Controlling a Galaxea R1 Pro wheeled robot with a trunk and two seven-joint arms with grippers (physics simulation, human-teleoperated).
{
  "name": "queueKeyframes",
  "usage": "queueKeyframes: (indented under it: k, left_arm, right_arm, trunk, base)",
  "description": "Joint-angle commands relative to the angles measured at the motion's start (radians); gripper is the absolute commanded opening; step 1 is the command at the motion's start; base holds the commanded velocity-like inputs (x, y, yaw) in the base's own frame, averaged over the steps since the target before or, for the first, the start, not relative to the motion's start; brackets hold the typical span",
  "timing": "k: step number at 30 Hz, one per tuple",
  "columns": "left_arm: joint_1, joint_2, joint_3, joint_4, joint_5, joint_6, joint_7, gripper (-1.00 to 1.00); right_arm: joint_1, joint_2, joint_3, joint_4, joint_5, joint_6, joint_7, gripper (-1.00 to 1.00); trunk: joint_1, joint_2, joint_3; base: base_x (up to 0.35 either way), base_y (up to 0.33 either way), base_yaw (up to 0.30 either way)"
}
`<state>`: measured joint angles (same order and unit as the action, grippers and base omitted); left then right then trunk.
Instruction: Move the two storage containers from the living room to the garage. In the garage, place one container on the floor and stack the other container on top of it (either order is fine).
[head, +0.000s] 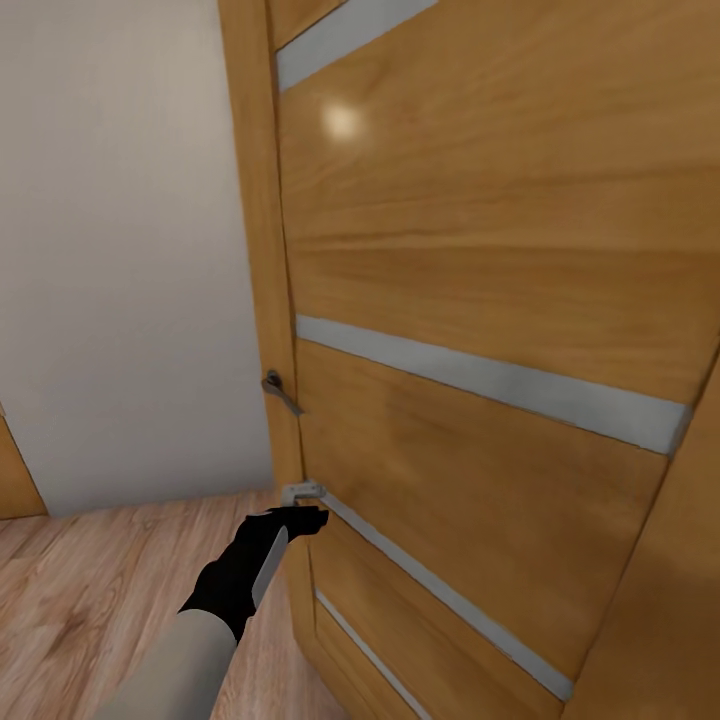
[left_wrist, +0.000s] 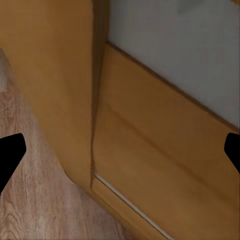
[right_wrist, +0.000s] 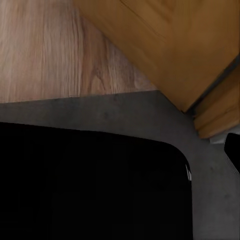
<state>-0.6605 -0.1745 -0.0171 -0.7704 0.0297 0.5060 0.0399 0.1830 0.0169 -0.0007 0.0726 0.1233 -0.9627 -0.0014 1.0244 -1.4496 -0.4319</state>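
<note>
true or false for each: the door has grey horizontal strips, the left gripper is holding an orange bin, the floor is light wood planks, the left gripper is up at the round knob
1. The wooden door has grey horizontal strips. True.
2. The left gripper holds an orange bin. False: its fingers stand wide apart with nothing between them.
3. The floor near the door is light wood planks. True.
4. The left gripper is up at the round knob. False: the door carries a lever handle, and the gripper sits lower, beside a small grey fitting at the door's edge.

no readable text, labels, brands, numbers or signs on any surface
</note>
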Motion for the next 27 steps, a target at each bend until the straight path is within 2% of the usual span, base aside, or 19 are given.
queueKeyframes:
  k: [1,19,27]
  left_arm:
    - [-0.001,0.0,-0.001,-0.003,0.004,0.005,0.003,1.0]
    - [-0.001,0.0,-0.001,-0.003,0.004,0.005,0.003,1.0]
    - [-0.001,0.0,-0.001,-0.003,0.004,0.005,0.003,1.0]
  right_arm:
    - [0.0,0.0,-0.001,0.001,0.003,-0.004,0.0,1.0]
    - [0.0,0.0,-0.001,0.001,0.004,-0.002,0.001,1.0]
    - [-0.001,0.0,-0.001,0.001,0.004,-0.002,0.001,1.0]
  trunk:
    - [0.001,0.0,-0.001]
    - [0.001,0.0,-0.001]
    - [0.001,0.0,-0.001]
  base:
    - [0.197,0.0,0.0]
    - [0.02,0.0,0.0]
    - [0.249,0.0,0.0]
